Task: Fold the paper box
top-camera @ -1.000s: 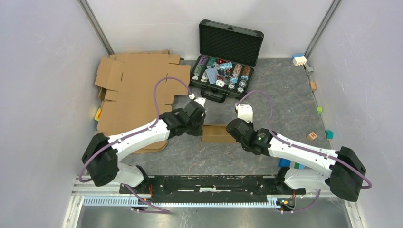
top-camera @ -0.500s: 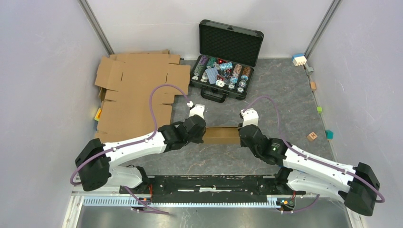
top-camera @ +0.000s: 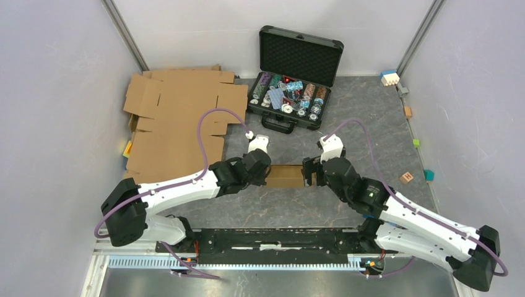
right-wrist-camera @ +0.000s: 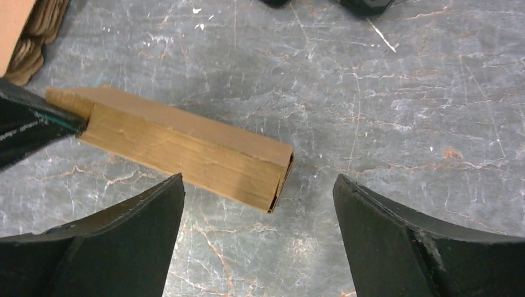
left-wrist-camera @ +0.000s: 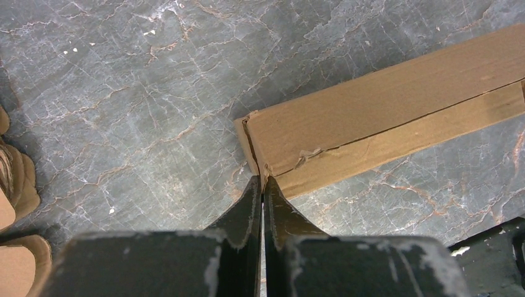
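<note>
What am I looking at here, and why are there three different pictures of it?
These are two robot arms bolted to a grey table. The wide picture comes from a fixed camera above; the two close-ups come from cameras on each wrist, so the black shapes are its own fingers. Between the arms lies a small brown paper box, folded into a long carton. The left gripper is pinched shut on one end corner; the right gripper is wide open at the other end. Farther back lie flat cardboard sheets, an open black case of chips, and small blocks.
</note>
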Robot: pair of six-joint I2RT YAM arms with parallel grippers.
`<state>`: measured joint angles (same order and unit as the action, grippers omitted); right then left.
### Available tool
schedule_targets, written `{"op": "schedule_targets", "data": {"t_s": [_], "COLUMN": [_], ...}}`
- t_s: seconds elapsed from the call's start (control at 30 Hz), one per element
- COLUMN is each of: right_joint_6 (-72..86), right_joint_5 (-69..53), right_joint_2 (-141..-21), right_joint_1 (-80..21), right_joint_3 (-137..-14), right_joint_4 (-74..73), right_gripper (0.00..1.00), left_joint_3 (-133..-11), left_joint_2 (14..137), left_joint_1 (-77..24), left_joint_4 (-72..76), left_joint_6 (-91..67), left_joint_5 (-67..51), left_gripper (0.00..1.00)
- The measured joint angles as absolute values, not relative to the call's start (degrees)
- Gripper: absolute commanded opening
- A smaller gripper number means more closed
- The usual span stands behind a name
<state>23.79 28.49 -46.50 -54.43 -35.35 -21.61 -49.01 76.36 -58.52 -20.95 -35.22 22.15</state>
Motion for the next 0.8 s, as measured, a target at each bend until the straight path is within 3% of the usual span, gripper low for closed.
{"op": "schedule_targets", "data": {"t_s": [0.3,0.43,0.53,0.73,0.8], "right_joint_6": [24.6,25.1,25.2,25.5,25.5], "right_joint_5": [24.9,23.9,23.8,23.7,23.3], "right_joint_2": [-49.0,-50.0,-49.8,-48.4,-48.0], "right_joint_1": [-46.0,-44.6,-44.3,-44.1,-44.1], "right_joint_3": [-37.3,-36.6,-34.7,-30.3,-29.3], "right_joint_4": [-19.1,-18.0,-17.1,-16.3,-16.2], "right_gripper": [0.77,0.54,0.44,0.41,0.41], "left_joint_3": [-49.1,-49.1,-49.1,-49.1,-49.1], "left_joint_2": [76.6,76.6,76.6,76.6,76.7], "left_joint_1": [-58.7,-58.7,-58.7,-59.1,-59.3], "left_joint_4": [-21.0,-21.0,-21.0,-20.9,-20.9], "left_joint_6": [-35.2,-35.2,-35.1,-35.1,-35.1], "left_joint_5": [22.4,22.4,22.5,22.9,23.0], "left_gripper": [0.02,0.02,0.02,0.03,0.09]}}
